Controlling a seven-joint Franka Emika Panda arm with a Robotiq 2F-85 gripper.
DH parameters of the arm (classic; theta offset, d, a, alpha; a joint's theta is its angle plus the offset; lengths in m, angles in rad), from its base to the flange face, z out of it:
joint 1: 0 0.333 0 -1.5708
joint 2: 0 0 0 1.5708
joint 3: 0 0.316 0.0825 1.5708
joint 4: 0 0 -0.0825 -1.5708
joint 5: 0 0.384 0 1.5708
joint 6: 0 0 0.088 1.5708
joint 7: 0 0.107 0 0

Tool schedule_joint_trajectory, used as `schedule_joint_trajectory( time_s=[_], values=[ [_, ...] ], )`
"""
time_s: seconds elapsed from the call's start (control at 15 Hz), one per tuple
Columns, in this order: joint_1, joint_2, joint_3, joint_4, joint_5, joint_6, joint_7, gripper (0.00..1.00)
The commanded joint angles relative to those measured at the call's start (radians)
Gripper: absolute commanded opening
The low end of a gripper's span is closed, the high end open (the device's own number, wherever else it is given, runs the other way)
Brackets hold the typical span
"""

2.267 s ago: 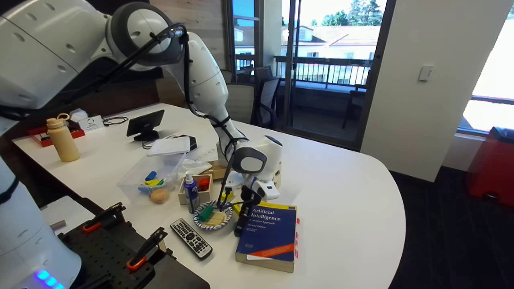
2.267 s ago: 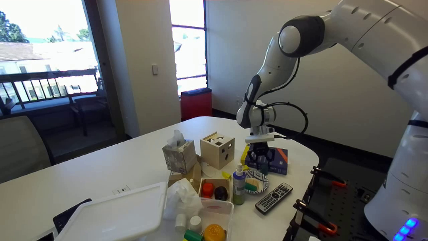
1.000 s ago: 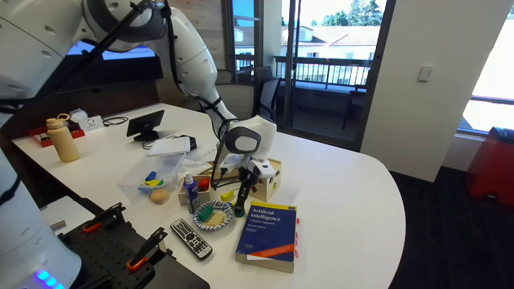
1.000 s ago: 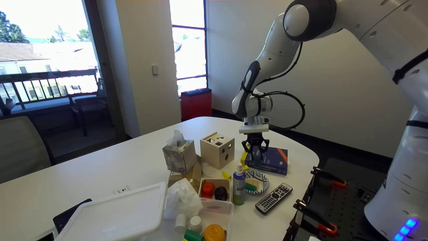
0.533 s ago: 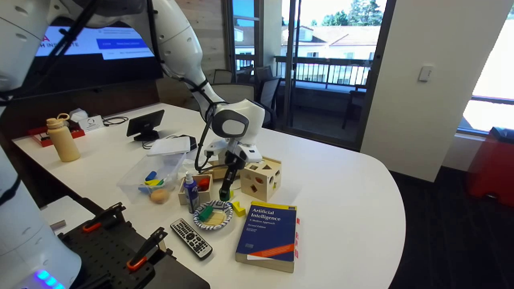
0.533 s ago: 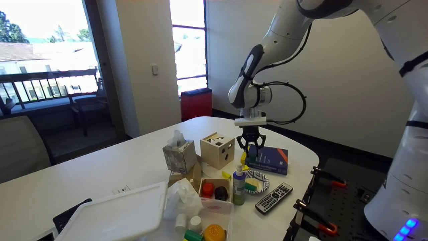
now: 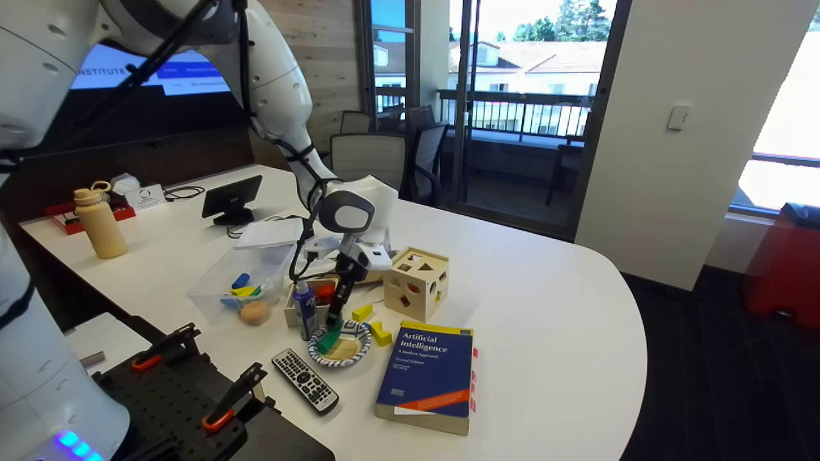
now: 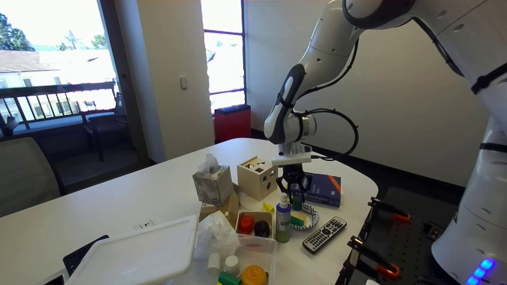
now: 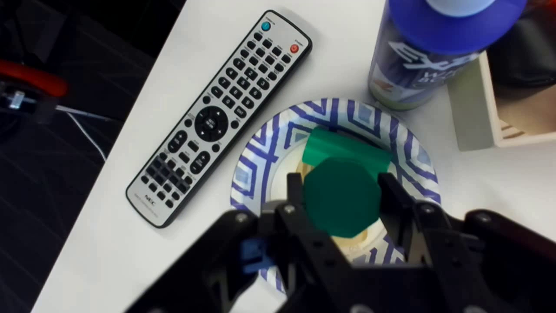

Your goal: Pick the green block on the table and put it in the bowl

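A black gripper [image 9: 341,187], lower centre of the wrist view, is clamped on a dark-green octagonal block [image 9: 341,208] over a round blue-and-white bowl [image 9: 249,174]; I cannot judge clearance. Block partly hides bright-green oblong piece [image 9: 334,148] inside. Purple spray bottle [image 9: 434,61], upper right, cut off.

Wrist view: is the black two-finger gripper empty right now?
No, the gripper holds a dark-green, many-sided toy block between its black fingers.
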Motion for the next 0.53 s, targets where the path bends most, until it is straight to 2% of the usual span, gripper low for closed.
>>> schedule_joint_trajectory(
  time_s=[0.0, 0.47],
  values=[
    [0.028, 0.033, -0.009, 0.004, -0.003, 0.046, 0.040, 0.20],
    [0.031, 0.056, -0.019, 0.026, -0.005, 0.085, 0.051, 0.20]
  ],
)
